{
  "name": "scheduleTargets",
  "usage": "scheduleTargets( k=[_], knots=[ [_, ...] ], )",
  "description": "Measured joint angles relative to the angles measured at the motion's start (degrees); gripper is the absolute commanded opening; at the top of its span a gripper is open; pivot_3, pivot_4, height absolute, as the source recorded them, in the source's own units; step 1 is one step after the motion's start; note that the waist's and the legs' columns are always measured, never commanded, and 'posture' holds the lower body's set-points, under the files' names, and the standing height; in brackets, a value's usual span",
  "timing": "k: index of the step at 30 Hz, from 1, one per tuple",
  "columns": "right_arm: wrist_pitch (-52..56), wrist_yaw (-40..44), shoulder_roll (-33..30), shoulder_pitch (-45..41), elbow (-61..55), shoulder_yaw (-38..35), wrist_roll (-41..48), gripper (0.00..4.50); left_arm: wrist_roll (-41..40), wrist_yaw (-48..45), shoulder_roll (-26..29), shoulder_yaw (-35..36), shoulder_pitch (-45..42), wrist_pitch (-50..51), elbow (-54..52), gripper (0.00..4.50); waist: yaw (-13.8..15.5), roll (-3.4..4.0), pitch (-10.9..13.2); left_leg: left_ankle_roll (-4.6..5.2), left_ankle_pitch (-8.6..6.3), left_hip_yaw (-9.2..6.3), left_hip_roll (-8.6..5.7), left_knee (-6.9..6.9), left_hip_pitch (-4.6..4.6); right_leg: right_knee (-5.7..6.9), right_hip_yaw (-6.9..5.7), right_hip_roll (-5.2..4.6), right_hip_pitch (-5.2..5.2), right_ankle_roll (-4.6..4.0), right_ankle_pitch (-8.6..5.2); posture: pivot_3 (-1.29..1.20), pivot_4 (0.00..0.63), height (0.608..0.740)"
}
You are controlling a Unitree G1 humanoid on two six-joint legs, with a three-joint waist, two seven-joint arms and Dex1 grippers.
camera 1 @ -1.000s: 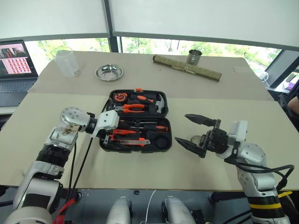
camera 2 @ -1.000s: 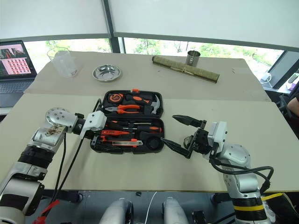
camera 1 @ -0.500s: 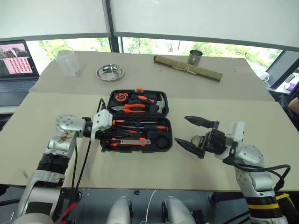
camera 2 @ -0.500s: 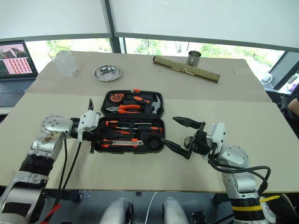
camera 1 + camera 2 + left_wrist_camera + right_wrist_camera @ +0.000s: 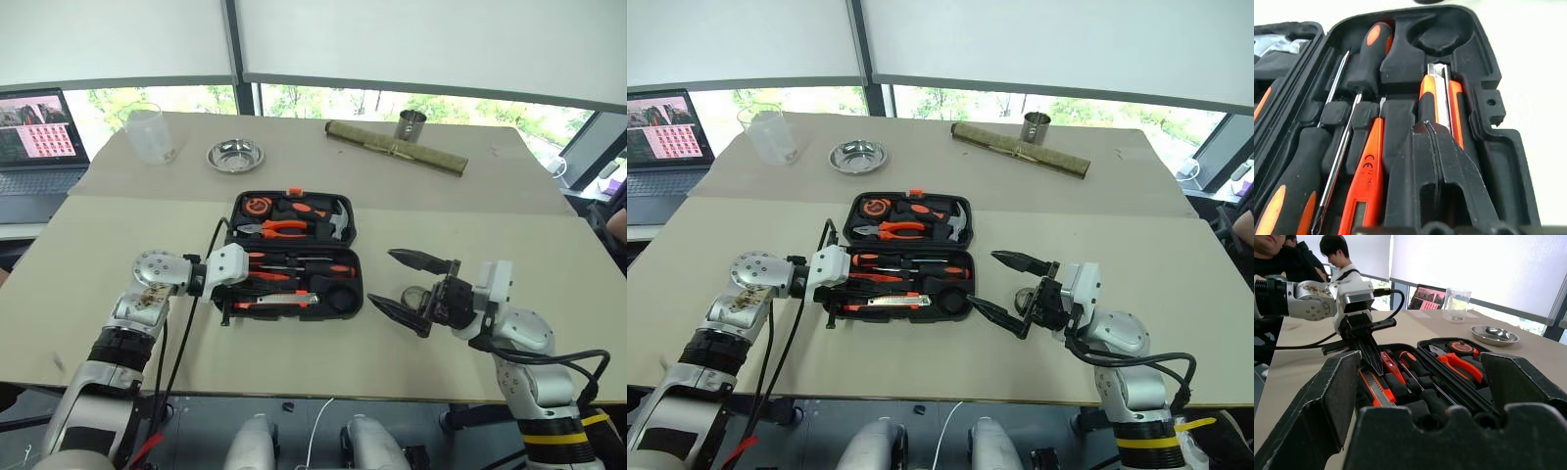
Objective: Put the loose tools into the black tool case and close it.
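Your black tool case (image 5: 294, 253) is sitting open in the middle of the head view, flat on the tan table (image 5: 470, 215). The lower half looks loaded: two screwdrivers (image 5: 294, 264), the slim orange tester screwdriver (image 5: 1367, 176), the utility knife (image 5: 279, 300) along the bottom edge and an empty round slot (image 5: 342, 296) in the lower right corner. Pliers (image 5: 277, 226), a hammer (image 5: 333, 217) and a tape measure (image 5: 257, 206) fill the upper half.

Your left gripper (image 5: 1442, 169) comes in from the left of the frame with its fingers pressed together, tips down inside the case right over the end of the utility knife. Can't tell whether it's actually touching it.

Your right gripper (image 5: 409, 286) is right of centre, just off the case's right edge, fingers spread wide with nothing between them.

Further up: a laptop (image 5: 39, 142) at upper left, a clear cup (image 5: 149, 132), a metal dish (image 5: 235, 155), a rolled mat (image 5: 394, 146) and a metal cup (image 5: 411, 125).
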Motion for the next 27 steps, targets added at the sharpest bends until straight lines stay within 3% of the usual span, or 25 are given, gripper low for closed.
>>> scheduleTargets(
  k=[4,9,12,14,16,22,27],
  knots=[
    [0.0,-0.1,0.0,0.0,0.0,0.0,0.0,4.50,0.5,2.3,-1.0,-0.5,0.7,2.4,-0.5,0.02,0.2,0.55,-0.4,0.01,-0.02,0.00,-0.01,-0.08,0.62,-0.26,-0.01,-0.05,0.71,0.31,-0.19,0.00,0.150,0.740],
    [0.0,-0.2,-0.4,0.0,0.0,-0.4,-0.1,4.50,-0.9,3.9,-2.6,1.3,2.8,0.5,-0.2,0.02,0.6,0.75,-0.5,0.02,-0.02,0.04,-0.04,-0.07,0.59,-0.26,0.04,-0.11,0.67,0.33,-0.21,0.00,0.150,0.740],
    [0.0,-0.6,-1.7,0.3,0.0,-2.4,-0.1,4.50,-4.8,3.7,-3.5,4.3,4.7,-0.3,-0.2,0.73,0.5,0.72,-0.5,0.02,-0.02,0.03,-0.04,-0.07,0.46,-0.27,0.03,-0.11,0.56,0.07,-0.05,0.00,0.150,0.740],
    [0.0,-0.7,-3.7,2.8,-0.2,-4.9,0.0,4.50,-9.2,2.1,-2.4,7.3,6.9,1.2,-2.1,1.51,0.2,0.67,-0.5,0.06,-0.04,0.01,-0.02,-0.09,0.16,-0.28,0.02,-0.10,0.28,0.07,-0.06,0.00,0.150,0.740],
    [-0.1,-0.1,-6.3,6.4,0.7,-8.5,-0.1,4.50,-14.7,-0.1,0.4,12.1,9.2,4.1,-5.4,2.22,0.0,0.62,-0.4,0.07,-0.04,-0.03,-0.02,-0.06,-0.38,-0.22,0.01,-0.09,-0.28,0.06,-0.05,0.00,0.150,0.740],
    [-6.1,3.0,-11.2,15.8,8.4,-14.5,-5.0,4.50,-24.3,-7.1,8.3,21.8,18.5,7.2,-14.1,4.40,-0.4,0.64,-0.4,0.18,-0.12,0.06,-0.03,-0.15,-0.30,-0.34,0.04,-0.15,-0.23,0.09,-0.08,0.00,0.150,0.740],
    [-10.8,5.1,-12.9,20.4,14.2,-16.2,-8.6,4.50,-27.1,-9.8,9.3,25.1,27.1,7.3,-16.2,4.46,-0.4,0.61,-0.4,0.17,-0.11,0.10,0.04,-0.14,-0.28,-0.38,0.04,-0.14,-0.25,0.05,-0.13,0.00,0.150,0.740]
  ],
)
